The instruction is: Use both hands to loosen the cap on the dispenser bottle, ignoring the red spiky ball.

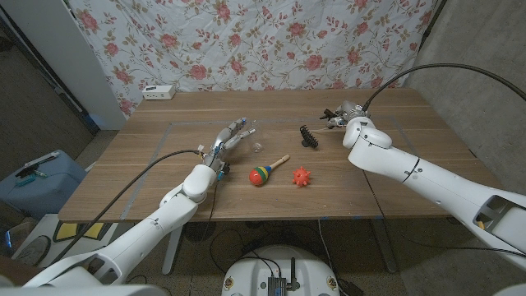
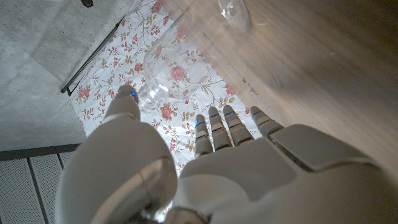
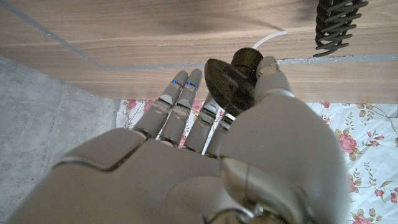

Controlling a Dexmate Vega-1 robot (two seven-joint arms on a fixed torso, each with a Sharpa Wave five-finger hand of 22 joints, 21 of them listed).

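A clear dispenser bottle point(image 1: 255, 138) stands on the wooden table just right of my left hand point(image 1: 231, 137). In the left wrist view the bottle point(image 2: 180, 56) shows past my left hand point(image 2: 249, 162), whose thumb and fingers are straight and spread; I cannot tell if they touch it. The bottle has no cap on it. My right hand point(image 1: 349, 117) is at the far right of the table and pinches the black pump cap point(image 3: 233, 78) between thumb and fingers, its white tube point(image 3: 267, 40) trailing. The red spiky ball point(image 1: 302, 176) sits near the front middle.
A black coiled piece point(image 1: 308, 137) lies left of my right hand, and it appears again in the right wrist view point(image 3: 336, 25). A colourful maraca point(image 1: 265, 173) rests beside the spiky ball. A white box point(image 1: 159, 92) stands at the back left by the floral cloth.
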